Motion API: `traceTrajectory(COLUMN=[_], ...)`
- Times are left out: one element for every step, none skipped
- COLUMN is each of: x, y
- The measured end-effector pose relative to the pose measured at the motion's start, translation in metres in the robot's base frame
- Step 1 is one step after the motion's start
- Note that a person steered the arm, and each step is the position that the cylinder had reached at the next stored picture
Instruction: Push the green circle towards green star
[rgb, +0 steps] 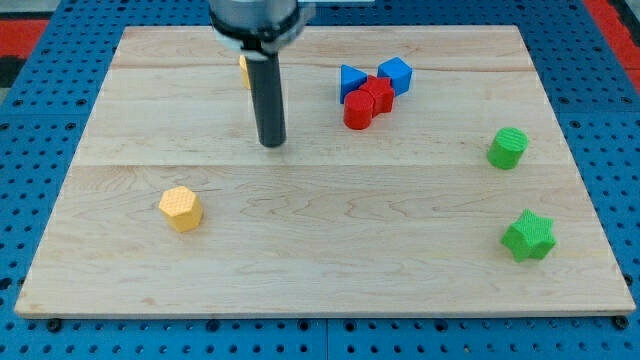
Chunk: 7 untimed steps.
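Note:
The green circle (508, 147) stands near the board's right edge, a short way above the green star (528, 236), which lies at the lower right. The two are apart. My tip (271, 143) rests on the board left of centre, far to the left of both green blocks and touching no block.
A cluster of two blue blocks (352, 79) (396, 74) and two red blocks (377, 93) (358, 111) sits at top centre. A yellow hexagon (181, 209) lies at lower left. Another yellow block (244, 69) is partly hidden behind the rod. The wooden board (320, 270) ends on all sides.

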<state>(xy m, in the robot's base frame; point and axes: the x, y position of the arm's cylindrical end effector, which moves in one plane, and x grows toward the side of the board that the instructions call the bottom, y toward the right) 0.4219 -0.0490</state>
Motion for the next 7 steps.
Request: traceTrajectory(x=[0.018, 0.022, 0.036, 0.041, 0.036, 0.003, -0.057], y=[0.062, 0.142, 0.206, 0.23, 0.305, 0.328, 0.257])
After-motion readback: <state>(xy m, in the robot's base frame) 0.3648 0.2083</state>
